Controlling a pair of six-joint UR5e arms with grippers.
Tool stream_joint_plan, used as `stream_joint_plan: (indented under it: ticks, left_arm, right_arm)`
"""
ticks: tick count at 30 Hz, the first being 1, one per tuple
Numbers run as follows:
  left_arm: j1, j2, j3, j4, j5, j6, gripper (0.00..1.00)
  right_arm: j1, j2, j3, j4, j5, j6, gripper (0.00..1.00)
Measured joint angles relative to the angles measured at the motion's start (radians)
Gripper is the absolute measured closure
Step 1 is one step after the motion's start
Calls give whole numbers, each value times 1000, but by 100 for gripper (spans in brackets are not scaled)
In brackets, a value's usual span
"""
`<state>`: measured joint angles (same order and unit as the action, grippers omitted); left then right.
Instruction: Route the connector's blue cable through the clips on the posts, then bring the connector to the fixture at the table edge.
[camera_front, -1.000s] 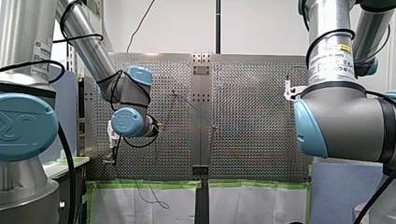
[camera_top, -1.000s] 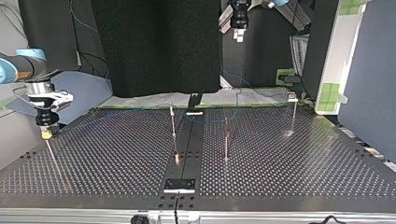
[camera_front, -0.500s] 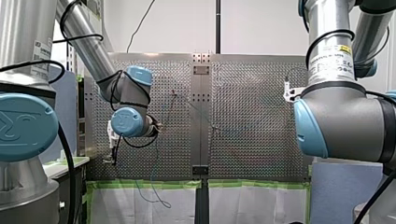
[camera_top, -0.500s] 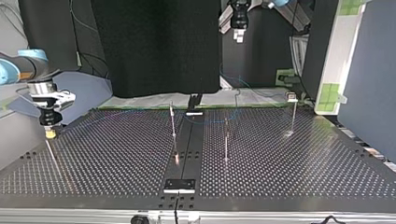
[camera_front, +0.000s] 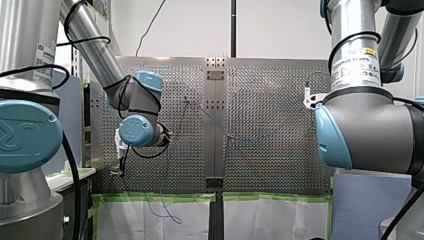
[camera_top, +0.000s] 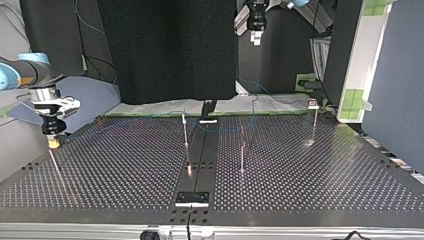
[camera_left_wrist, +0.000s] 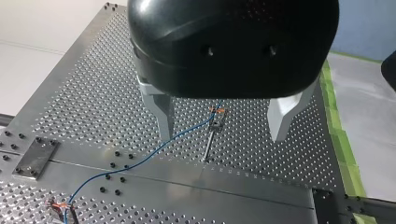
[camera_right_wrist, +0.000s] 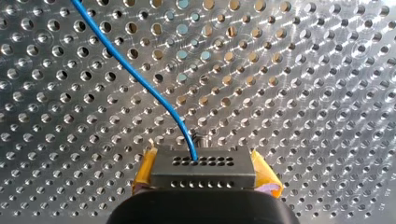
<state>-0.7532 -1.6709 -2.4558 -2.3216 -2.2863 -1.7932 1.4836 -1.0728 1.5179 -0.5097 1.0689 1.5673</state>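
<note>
In the right wrist view my right gripper (camera_right_wrist: 204, 179) is shut on a dark grey connector (camera_right_wrist: 203, 171), gripped between yellow pads (camera_right_wrist: 144, 173). The blue cable (camera_right_wrist: 140, 79) leaves the connector's face and runs away over the perforated plate. In the top view that gripper (camera_top: 52, 143) hangs low over the table's left corner, and the cable (camera_top: 125, 125) stretches from it toward the thin posts (camera_top: 185, 134). My left gripper (camera_left_wrist: 224, 123) stands open high above a clip post (camera_left_wrist: 215, 126) with the cable (camera_left_wrist: 140, 158) passing through it. The same gripper (camera_top: 256, 36) shows at the top view's upper edge.
Two more posts (camera_top: 242, 150) (camera_top: 314, 120) rise from the perforated table (camera_top: 310, 185). A dark plate (camera_top: 192, 198) sits at the near edge of the centre strip, another (camera_top: 208, 120) at the far end. Green tape (camera_front: 270, 196) lines one table edge, where slack cable (camera_front: 162, 202) hangs.
My right gripper has shifted very slightly toward the top view's right with the connector in it. The hanging cable loop has swayed a little. My left arm has stayed still.
</note>
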Motion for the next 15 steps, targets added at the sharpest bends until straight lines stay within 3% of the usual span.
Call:
stream_joint_plan:
  ticks: [10, 15]
  left_arm:
    - [3, 0, 0, -1, 0, 2, 0]
    - [3, 0, -1, -2, 0, 2, 0]
  right_arm:
    - [3, 1, -10, 4, -1, 3, 100]
    - [4, 1, -10, 4, 0, 20, 100]
